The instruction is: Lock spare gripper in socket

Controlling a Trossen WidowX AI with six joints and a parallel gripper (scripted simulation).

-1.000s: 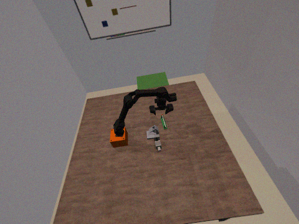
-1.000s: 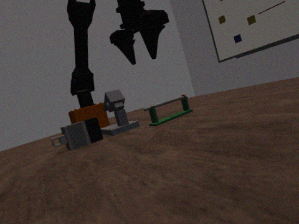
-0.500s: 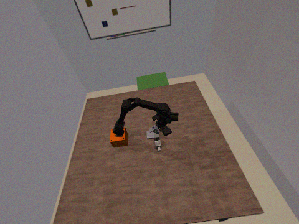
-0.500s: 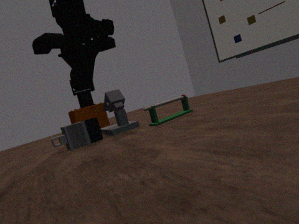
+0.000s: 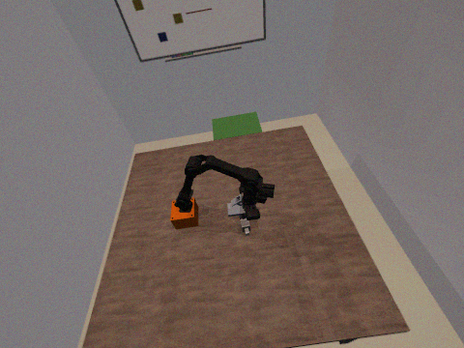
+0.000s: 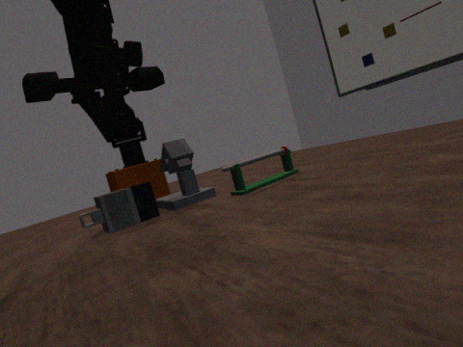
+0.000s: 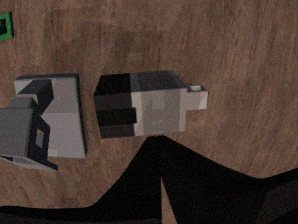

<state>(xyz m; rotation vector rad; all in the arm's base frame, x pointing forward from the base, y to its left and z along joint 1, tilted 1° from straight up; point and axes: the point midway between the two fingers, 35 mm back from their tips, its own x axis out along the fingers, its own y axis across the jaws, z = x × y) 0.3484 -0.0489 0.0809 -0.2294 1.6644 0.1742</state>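
Note:
The spare gripper (image 5: 246,225) (image 6: 122,210) (image 7: 160,107), a grey and black block, lies on the table; its small spigot (image 6: 91,219) (image 7: 197,97) with a hole points away from the mount. The grey mount (image 5: 234,210) (image 6: 200,195) (image 7: 67,125) stands beside it, its tilted socket (image 6: 177,149) (image 7: 14,131) on a short post. No pin shows through the socket. The pale pin (image 6: 253,161) with a red end rests on the green rack (image 6: 266,182) (image 7: 6,30). My gripper (image 7: 156,144) is shut and empty above the spare gripper's side; its tips do not show clearly in the top and exterior views.
The orange block (image 5: 185,222) (image 6: 151,177) under the arm's base stands to one side of the mount. The mount lies between the spare gripper and the green rack. A green panel (image 5: 237,126) is at the far edge of the table.

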